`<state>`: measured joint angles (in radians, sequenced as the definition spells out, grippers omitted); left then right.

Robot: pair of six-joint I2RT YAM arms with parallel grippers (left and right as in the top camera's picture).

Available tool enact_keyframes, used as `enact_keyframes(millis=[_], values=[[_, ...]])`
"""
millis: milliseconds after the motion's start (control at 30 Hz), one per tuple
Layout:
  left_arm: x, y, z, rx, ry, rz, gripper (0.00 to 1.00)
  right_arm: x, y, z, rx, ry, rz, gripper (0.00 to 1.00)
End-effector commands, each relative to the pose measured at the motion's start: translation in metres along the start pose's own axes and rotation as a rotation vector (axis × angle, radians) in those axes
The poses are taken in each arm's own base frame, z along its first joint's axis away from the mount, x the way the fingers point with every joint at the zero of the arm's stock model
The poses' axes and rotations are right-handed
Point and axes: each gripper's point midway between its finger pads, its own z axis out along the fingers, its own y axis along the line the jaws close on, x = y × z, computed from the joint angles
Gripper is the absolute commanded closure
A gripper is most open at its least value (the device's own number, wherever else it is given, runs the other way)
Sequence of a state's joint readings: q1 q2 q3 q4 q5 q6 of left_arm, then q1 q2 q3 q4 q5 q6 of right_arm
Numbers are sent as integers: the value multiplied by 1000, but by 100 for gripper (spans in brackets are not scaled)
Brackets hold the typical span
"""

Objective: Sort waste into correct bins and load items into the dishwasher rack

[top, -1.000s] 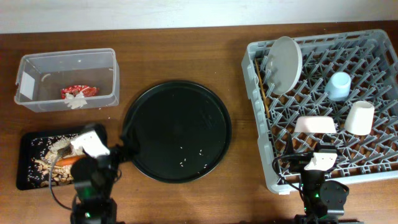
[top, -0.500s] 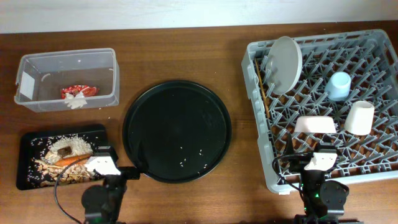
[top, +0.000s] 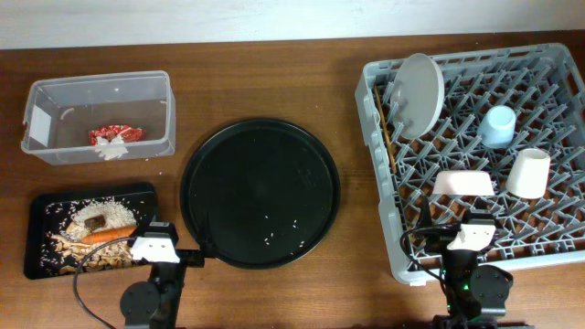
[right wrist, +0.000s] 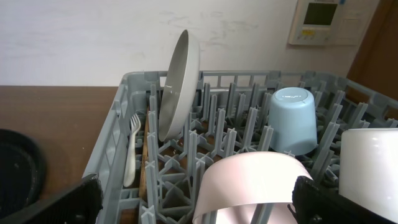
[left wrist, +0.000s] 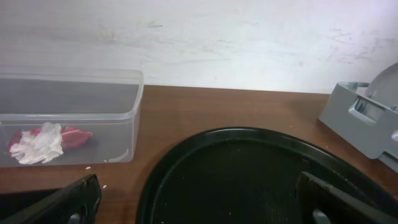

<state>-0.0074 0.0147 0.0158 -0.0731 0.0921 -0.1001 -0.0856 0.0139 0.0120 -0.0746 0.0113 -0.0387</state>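
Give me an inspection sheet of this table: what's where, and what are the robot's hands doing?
Surface: brown wooden table.
Job's things: plate, pale pink bowl, blue cup, cream cup, fork and chopsticks in the grey rack; red wrapper and tissue in the clear tub; rice and carrot in the black tray.
Clutter: round black tray with stray rice grains.
Hands: left hand and right hand open, empty.
Cables: black cable beside each arm.
Surroundings: white wall, wall panel.

White plate (top: pixel 420 93) upright in grey rack (top: pixel 541 93)
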Motion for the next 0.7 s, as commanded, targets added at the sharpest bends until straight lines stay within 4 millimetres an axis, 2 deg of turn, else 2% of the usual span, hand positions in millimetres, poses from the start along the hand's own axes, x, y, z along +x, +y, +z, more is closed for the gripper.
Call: enact_keyframes(millis=[0,200,667], values=[[2,1,0,-9,0,27,1,2,-4,0,18,2,-6,1],[3,8,0,-46,6,184,1,2,-4,0,18,2,-6,1],[8,9,1,-51,29,182,1,2,-4,0,18,2,-6,1]])
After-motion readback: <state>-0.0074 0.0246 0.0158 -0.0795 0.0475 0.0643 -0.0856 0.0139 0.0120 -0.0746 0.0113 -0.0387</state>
